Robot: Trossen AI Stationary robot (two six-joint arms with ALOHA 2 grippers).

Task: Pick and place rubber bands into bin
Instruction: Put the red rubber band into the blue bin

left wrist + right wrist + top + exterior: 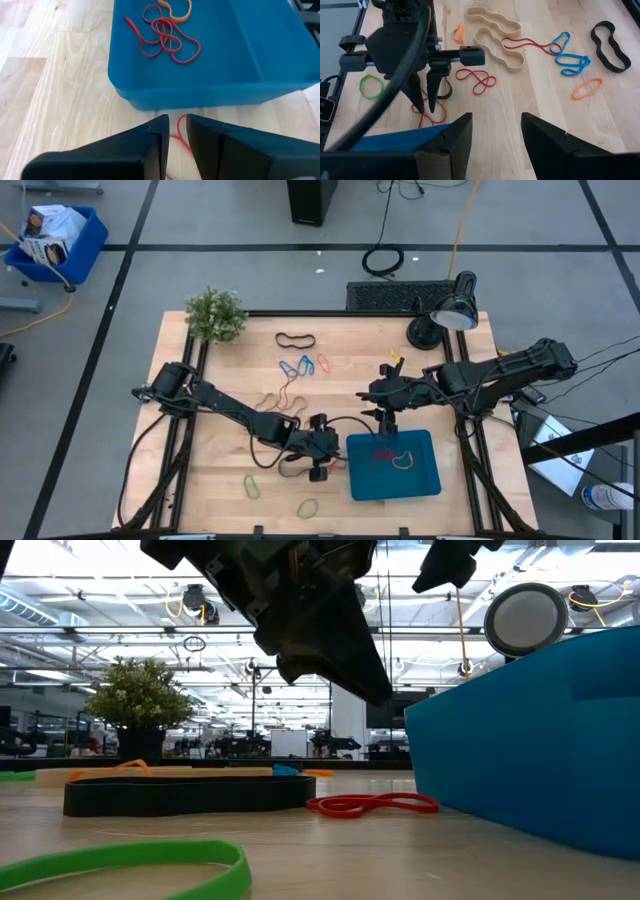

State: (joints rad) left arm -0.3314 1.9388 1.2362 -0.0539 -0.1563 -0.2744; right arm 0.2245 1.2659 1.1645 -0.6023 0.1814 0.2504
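Observation:
The teal-blue bin [425, 480] stands at the table's near middle, with red bands [162, 32] and an orange-tan band [176, 11] inside. My left gripper [177, 122] hangs just left of the bin [210, 90], its fingers a narrow gap apart. They hover above a red rubber band [178, 134] that lies flat on the table [370, 804]. In the right wrist view my left gripper [426, 107] points down over this band [427, 119]. My right gripper [496, 120] is open and empty over the bin's far edge [385, 425].
Loose bands lie on the table: black [295, 339], blue [295, 367], orange [323, 363], tan [275, 402], green [252, 486] and another red one [476, 80]. A small plant [215, 313] stands at the far left and a lamp [455, 310] at the far right.

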